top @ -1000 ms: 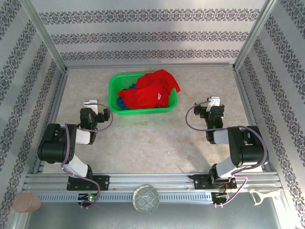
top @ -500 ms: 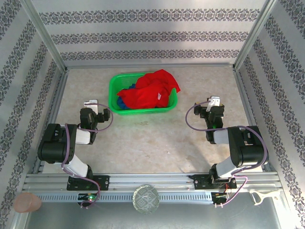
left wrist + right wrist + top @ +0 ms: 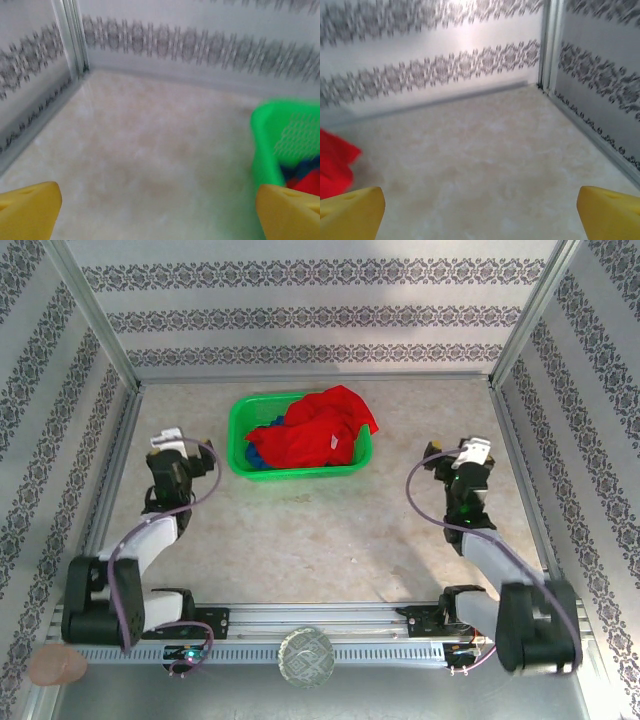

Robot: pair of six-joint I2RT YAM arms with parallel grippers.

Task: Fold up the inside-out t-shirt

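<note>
The inside-out t-shirt is a bright red heap piled in the green basket, spilling over its far right rim, with a small white tag showing. My left gripper hovers over bare table to the left of the basket, open and holding nothing. In the left wrist view its yellow fingertips stand wide apart, with the basket and a bit of red t-shirt at the right edge. My right gripper is open and empty to the right of the basket. A corner of the t-shirt shows at the left of the right wrist view.
A dark blue garment lies under the red one in the basket's left part. Patterned walls with metal posts close the table at the back and both sides. The beige tabletop stretches between basket and arm bases.
Both arms have stretched out from their folded pose. The left gripper moved left and farther from the base, the right gripper moved right and farther. Both stayed open; the cloth is unmoved.
</note>
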